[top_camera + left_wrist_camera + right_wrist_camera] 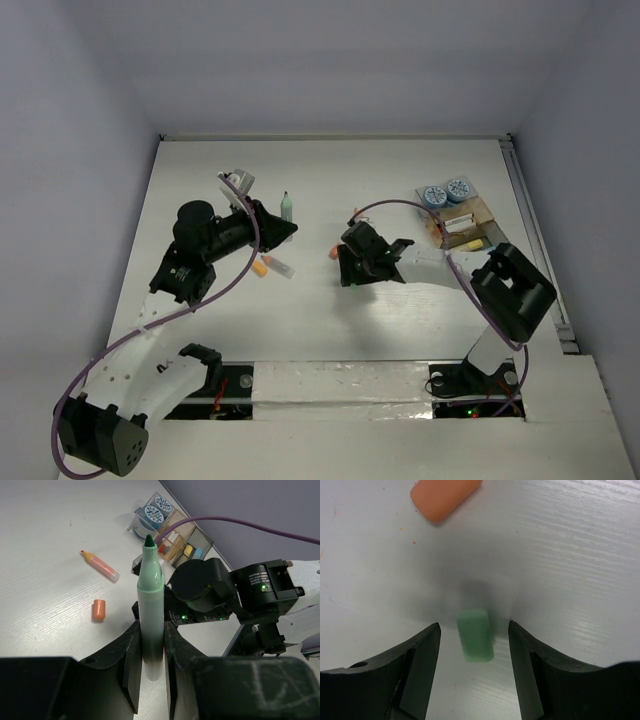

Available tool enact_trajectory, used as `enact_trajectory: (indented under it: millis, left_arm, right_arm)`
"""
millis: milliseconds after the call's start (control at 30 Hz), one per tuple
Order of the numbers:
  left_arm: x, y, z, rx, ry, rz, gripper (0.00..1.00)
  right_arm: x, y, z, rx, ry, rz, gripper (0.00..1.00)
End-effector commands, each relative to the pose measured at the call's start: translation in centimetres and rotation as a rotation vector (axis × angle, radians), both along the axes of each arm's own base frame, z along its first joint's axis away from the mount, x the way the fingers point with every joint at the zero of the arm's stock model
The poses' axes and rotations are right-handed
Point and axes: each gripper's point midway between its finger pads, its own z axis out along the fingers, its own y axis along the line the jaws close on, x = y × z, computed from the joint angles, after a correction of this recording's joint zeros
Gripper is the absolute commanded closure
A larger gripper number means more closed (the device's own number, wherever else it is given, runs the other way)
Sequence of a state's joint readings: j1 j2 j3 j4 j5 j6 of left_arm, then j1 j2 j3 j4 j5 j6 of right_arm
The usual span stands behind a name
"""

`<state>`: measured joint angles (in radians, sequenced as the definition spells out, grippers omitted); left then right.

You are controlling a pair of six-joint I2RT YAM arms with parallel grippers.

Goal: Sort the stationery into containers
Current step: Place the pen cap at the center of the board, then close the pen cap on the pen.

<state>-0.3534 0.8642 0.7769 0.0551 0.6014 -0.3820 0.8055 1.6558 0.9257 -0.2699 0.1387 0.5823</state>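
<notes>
Sorting in progress, pick-up step. The desk [300, 320] carries a divided clear tray [482, 208] near its far right corner, already holding patterned rolls and a few small pieces. The left gripper [152, 640], over the desk's left half, is pinched on a green marker [151, 595] at its lower barrel, with the bare tip pointing away. The right gripper [475, 630], near the desk's middle, stands spread astride a green cap [475, 640] lying on the desk, neither finger touching it. An orange cap [445, 497] lies just beyond. Judged next: the right jaws lower squarely and close across the cap without nudging it.
</notes>
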Motion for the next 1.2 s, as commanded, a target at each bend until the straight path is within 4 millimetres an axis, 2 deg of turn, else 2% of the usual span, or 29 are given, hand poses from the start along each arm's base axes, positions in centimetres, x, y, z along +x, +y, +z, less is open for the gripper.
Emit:
enact_trajectory:
  millis: [0, 33, 67, 167, 300, 333, 433, 467, 533, 600, 667, 733, 900, 933, 1033, 1133, 1167]
  left_arm:
    - [-0.4, -0.1, 3.4, -0.033, -0.108, -0.017, 1.00]
    - [-0.5, -0.1, 3.5, -0.034, -0.111, -0.015, 1.00]
    - [-0.5, -0.1, 3.5, -0.034, -0.111, -0.017, 1.00]
    - [-0.6, -0.1, 3.6, -0.035, -0.113, -0.017, 1.00]
    - [-0.6, 0.0, 3.7, -0.036, -0.116, -0.015, 1.00]
    - [-0.6, 0.0, 3.7, -0.036, -0.118, -0.014, 1.00]
    - [-0.6, -0.1, 3.7, -0.035, -0.118, -0.016, 1.00]
    - [-0.6, -0.1, 3.7, -0.034, -0.116, -0.016, 1.00]
    - [-0.5, 0.0, 3.7, -0.035, -0.118, -0.012, 1.00]
    - [-0.5, -0.1, 3.6, -0.034, -0.115, -0.014, 1.00]
    - [-0.4, -0.1, 3.4, -0.032, -0.110, -0.016, 1.00]
    - [-0.4, -0.1, 3.4, -0.033, -0.109, -0.014, 1.00]
    - [-0.3, -0.1, 3.2, -0.030, -0.102, -0.012, 1.00]
    - [-0.1, -0.1, 3.0, -0.028, -0.098, -0.006, 1.00]
    - [0.2, -0.1, 2.5, -0.018, -0.087, -0.001, 1.00]
    - [0.6, -0.1, 2.1, -0.008, -0.075, 0.005, 1.00]
    - [0.7, -0.1, 1.9, -0.003, -0.071, 0.009, 1.00]
  right_arm:
    - [-0.1, 0.2, -0.9, -0.113, 0.002, 0.021, 0.37]
    - [-0.5, 0.1, -1.2, -0.144, 0.011, 0.030, 0.37]
    - [0.1, 0.0, -1.1, -0.164, -0.003, 0.018, 0.37]
    - [-0.2, -0.1, -1.8, -0.230, 0.001, 0.029, 0.38]
    - [-0.1, -1.2, -2.3, -0.304, 0.016, 0.012, 0.44]
    - [-0.2, -1.9, -2.8, -0.346, 0.025, 0.003, 0.52]
    - [-0.6, -2.3, -3.2, -0.382, 0.036, 0.007, 0.63]
    - [-0.6, -2.4, -3.3, -0.385, 0.036, 0.000, 0.78]
    - [-0.4, -2.2, -2.9, -0.371, 0.024, -0.004, 0.93]
    - [0.3, -1.7, -1.3, -0.343, -0.014, -0.007, 0.98]
    - [1.3, -0.4, 0.8, -0.282, -0.067, 0.000, 1.00]
    - [2.4, 1.0, 4.4, -0.193, -0.143, -0.001, 1.00]
    - [5.6, 5.2, 16.3, 0.106, -0.398, -0.009, 1.00]
    - [6.2, 6.0, 20.0, 0.203, -0.482, -0.019, 1.00]
    - [7.2, 6.5, 26.3, 0.330, -0.624, -0.046, 1.00]
    - [8.3, 7.2, 34.0, 0.505, -0.800, -0.087, 1.00]
    - [8.5, 7.1, 35.2, 0.522, -0.836, -0.094, 1.00]
